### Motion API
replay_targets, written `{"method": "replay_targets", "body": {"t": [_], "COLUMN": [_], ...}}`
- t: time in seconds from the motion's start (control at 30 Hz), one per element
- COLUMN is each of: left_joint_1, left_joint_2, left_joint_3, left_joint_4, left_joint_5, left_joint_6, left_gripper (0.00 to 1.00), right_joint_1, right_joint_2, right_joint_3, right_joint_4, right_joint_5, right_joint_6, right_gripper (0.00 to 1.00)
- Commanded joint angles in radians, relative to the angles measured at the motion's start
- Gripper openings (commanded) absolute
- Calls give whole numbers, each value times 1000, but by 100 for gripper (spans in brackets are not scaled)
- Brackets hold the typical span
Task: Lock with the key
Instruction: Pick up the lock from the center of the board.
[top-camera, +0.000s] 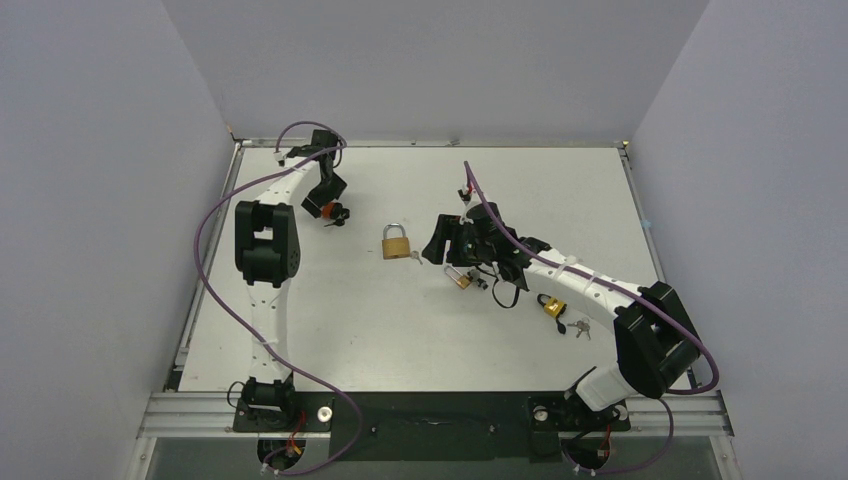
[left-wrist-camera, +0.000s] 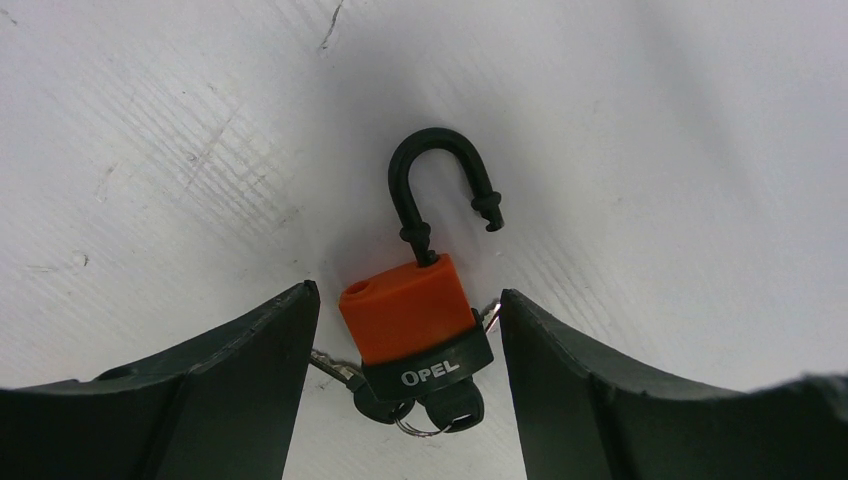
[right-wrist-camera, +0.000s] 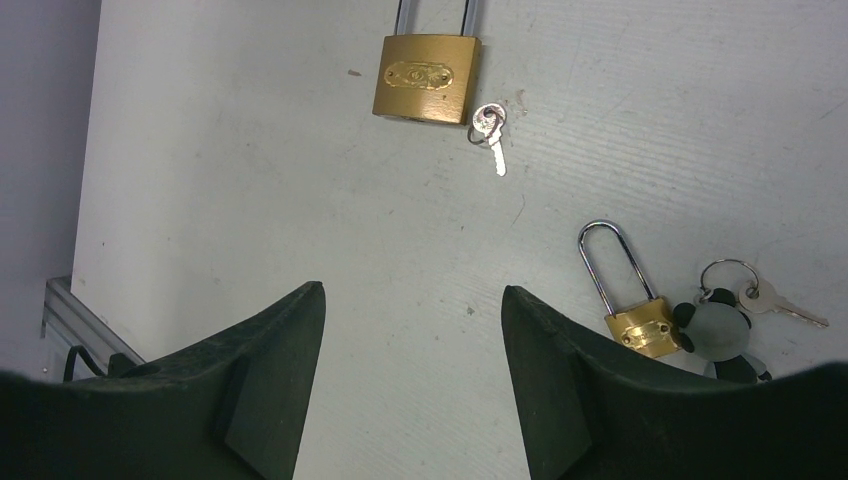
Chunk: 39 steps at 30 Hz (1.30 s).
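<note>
An orange padlock (left-wrist-camera: 410, 315) with a black base marked OPEL lies on the white table, its black shackle (left-wrist-camera: 435, 165) raised with the free end out of the body. Black-headed keys (left-wrist-camera: 445, 408) on a ring sit at its base; I cannot tell whether one is in the keyhole. My left gripper (left-wrist-camera: 408, 290) is open, one finger on each side of the padlock body, not touching it. In the top view this gripper (top-camera: 330, 207) is left of centre with the orange padlock (top-camera: 328, 211) under it. My right gripper (right-wrist-camera: 412, 288) is open and empty over bare table, mid-table in the top view (top-camera: 440, 242).
A large brass padlock (right-wrist-camera: 427, 78) with a small key (right-wrist-camera: 490, 135) lies ahead of the right gripper, also in the top view (top-camera: 396, 243). A small brass padlock (right-wrist-camera: 640, 325) with keys (right-wrist-camera: 775, 300) lies by the right finger. Another padlock (top-camera: 552, 305) and keys (top-camera: 578, 327) lie under the right arm.
</note>
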Motion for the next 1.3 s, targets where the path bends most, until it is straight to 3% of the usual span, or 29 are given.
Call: {"method": "replay_targets", "body": {"t": [0.0,0.23,0.33,0.4,0.53,0.63,0.97,1.27], "left_joint_1": [12,24,24,24,28,34,14,-79], "left_joint_2": [10,18,16,15,-17,-92,-479,-772], "left_joint_3": [-8,-50,-66,-83,-152,-237,-583,-691], "left_joint_4": [11,39,42,46,98,176,472,563], "left_joint_5": [36,99,112,131,182,225,436,521], "left_joint_6": [-54,-115,-131,-143,-150,-138,-151,-229], "left_gripper": [65,63,58,48,12,1,0,0], "right_joint_1": [-8,-12,-13,-12,-13,-11,56,113], "right_joint_2": [-30,-38,-35,-35,-33,-37,-58,-62], "right_joint_3": [-5,-12,-10,-7,-5,5,105,168], "right_joint_4": [62,62,68,77,95,129,140,215], "right_joint_5": [-22,-27,-30,-33,-41,-26,124,285], "right_joint_6": [9,14,23,31,52,55,-5,-31], "right_gripper": [61,61,61,61,61,61,70,72]}}
